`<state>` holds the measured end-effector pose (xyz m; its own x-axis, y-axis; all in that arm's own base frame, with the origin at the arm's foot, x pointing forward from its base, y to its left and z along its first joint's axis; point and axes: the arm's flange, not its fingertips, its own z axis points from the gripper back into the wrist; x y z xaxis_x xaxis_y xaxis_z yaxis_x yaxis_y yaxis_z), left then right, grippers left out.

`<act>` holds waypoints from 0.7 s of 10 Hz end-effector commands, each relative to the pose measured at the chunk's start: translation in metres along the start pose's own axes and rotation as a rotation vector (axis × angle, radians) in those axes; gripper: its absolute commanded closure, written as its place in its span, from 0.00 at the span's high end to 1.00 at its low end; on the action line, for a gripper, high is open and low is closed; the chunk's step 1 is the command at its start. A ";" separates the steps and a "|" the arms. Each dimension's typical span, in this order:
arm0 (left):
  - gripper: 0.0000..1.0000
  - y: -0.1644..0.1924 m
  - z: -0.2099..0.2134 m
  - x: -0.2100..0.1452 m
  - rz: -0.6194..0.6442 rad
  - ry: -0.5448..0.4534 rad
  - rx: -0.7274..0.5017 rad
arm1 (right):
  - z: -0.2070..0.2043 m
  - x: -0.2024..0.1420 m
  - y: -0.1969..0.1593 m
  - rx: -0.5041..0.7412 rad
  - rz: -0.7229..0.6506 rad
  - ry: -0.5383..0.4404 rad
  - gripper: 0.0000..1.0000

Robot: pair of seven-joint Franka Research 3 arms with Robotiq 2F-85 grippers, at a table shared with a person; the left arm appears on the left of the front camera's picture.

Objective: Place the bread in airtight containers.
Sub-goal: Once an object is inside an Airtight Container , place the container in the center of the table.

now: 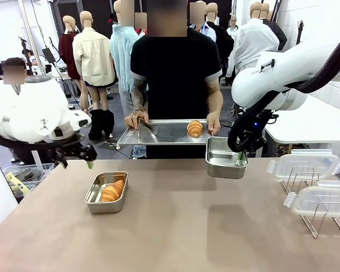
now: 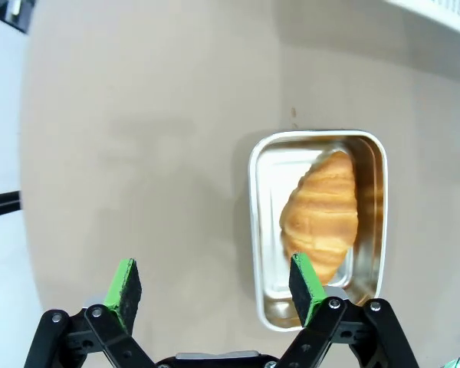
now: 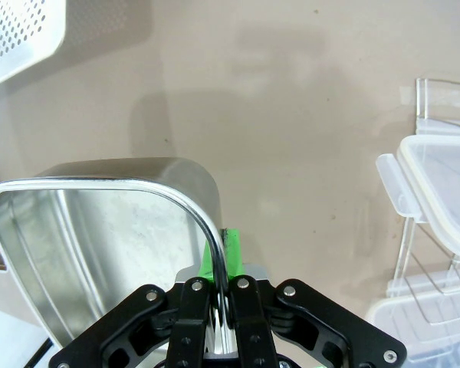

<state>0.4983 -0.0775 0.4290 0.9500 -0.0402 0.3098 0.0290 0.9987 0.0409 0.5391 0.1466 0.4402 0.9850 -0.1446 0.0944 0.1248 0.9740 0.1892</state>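
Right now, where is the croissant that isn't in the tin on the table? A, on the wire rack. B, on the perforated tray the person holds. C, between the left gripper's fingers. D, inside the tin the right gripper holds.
B: the croissant lies on the perforated tray held by the person, while the tin that the right gripper pinches by its rim is empty.
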 end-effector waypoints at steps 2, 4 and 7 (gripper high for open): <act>1.00 0.077 0.031 0.013 0.054 0.003 0.031 | 0.002 -0.001 -0.001 0.003 0.013 -0.002 0.00; 1.00 0.135 0.038 0.019 0.131 0.010 0.066 | 0.002 -0.001 -0.001 0.003 0.013 -0.002 0.00; 1.00 0.180 0.039 0.018 0.170 0.031 0.057 | 0.002 -0.001 -0.001 0.003 0.013 -0.002 0.00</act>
<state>0.5009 0.1013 0.4794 0.9389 0.1495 0.3099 -0.1753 0.9829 0.0569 0.5390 0.1463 0.4403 0.9849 -0.1449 0.0948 0.1251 0.9739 0.1892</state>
